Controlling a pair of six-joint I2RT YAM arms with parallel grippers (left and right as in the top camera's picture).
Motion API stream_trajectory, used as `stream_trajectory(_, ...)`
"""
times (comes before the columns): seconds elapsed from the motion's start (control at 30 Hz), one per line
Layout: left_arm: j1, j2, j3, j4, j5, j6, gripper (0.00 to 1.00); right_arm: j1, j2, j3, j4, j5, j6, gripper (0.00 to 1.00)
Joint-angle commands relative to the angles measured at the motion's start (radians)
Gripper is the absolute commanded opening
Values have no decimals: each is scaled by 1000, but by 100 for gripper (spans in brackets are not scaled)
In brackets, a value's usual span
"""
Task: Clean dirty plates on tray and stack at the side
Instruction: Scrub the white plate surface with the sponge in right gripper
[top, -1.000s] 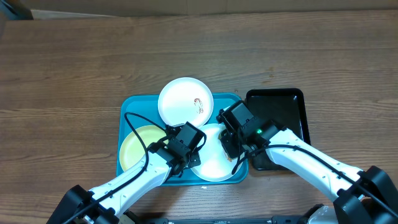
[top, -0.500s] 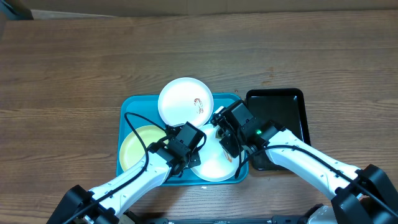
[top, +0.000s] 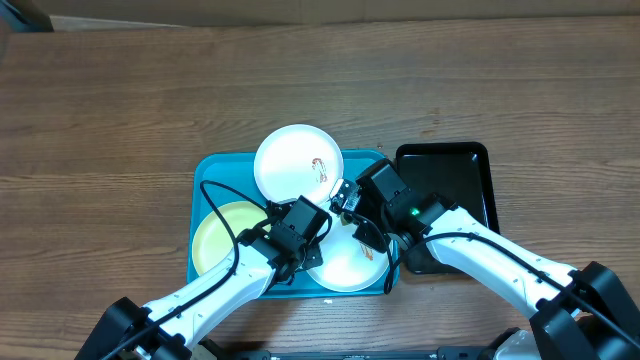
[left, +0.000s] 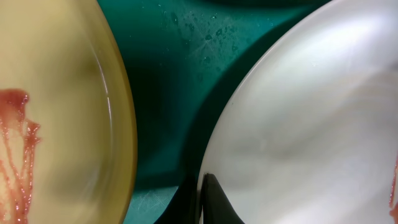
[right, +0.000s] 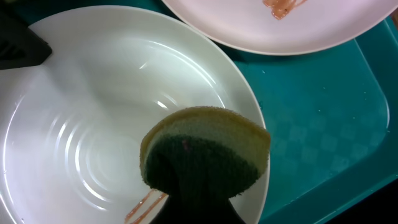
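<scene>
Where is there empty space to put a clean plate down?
Bare wood table lies left of the blue tray and beyond it, toward the far edge. The black tray is mostly bare at its far end. The blue tray is crowded: three plates cover most of it.

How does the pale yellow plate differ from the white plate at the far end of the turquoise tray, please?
Colour: the pale yellow plate is yellow, while the far white plate is white. Position: the pale yellow plate lies inside the tray on its left side, while the far white plate juts out past the tray's far rim. Both are round, and each carries a reddish smear.
</scene>
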Motion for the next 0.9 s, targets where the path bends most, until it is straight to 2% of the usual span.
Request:
stream_trajectory(0.0,-6,24,-16,2,5,-2,4,7,6,-3,14,-9,-52,4)
stream_trajectory(0.07,-6,24,-16,2,5,-2,4,7,10,-3,26,-9,-54,12)
stream_trajectory(0.13,-6,24,-16,2,5,-2,4,7,13,-3,27,-9,-53,16)
stream_trajectory(0.2,-6,24,-16,1,5,-2,4,7,13,-3,25,-9,-42,36)
stream_trajectory(0.3,-6,24,-16,0,5,-2,4,7,13,-3,24,-8,-42,52)
stream_trajectory(0.5,-6,24,-16,-1,5,-2,4,7,13,-3,20,-9,-42,53)
stream_trajectory(0.77,-6,24,-16,-1,5,-2,4,7,65,-3,31,-8,-42,50)
stream_trajectory(0.87,-6,24,-16,-2,5,-2,4,7,118,-3,56,13,-37,45)
